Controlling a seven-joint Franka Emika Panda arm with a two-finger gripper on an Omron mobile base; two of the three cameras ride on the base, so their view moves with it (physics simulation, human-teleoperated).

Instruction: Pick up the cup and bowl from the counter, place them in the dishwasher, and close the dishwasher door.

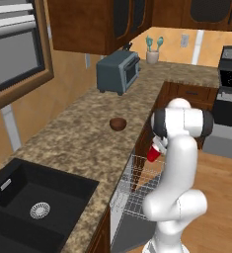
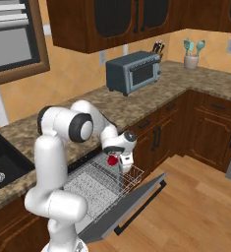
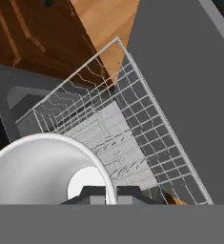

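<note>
Now cup (image 2: 111,159) in gripper (image 2: 118,163) above rack (image 2: 100,179)

A bright red cup (image 2: 112,159), white inside, above a white wire rack (image 2: 100,182); dark brown bowl (image 1: 118,123) on speckled brown granite counter (image 1: 78,128); blue-grey toaster (image 2: 132,72) at twelve o'clock.

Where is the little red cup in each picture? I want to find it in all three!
Left base view: the cup peeks out red beside the white arm, above the wire rack.
Right base view: it hangs red at the gripper, over the rack.
Hand view: the big pale round rim at lower left looks like the cup seen from above, though no red shows.
Shared landmark: the white wire rack.
</note>
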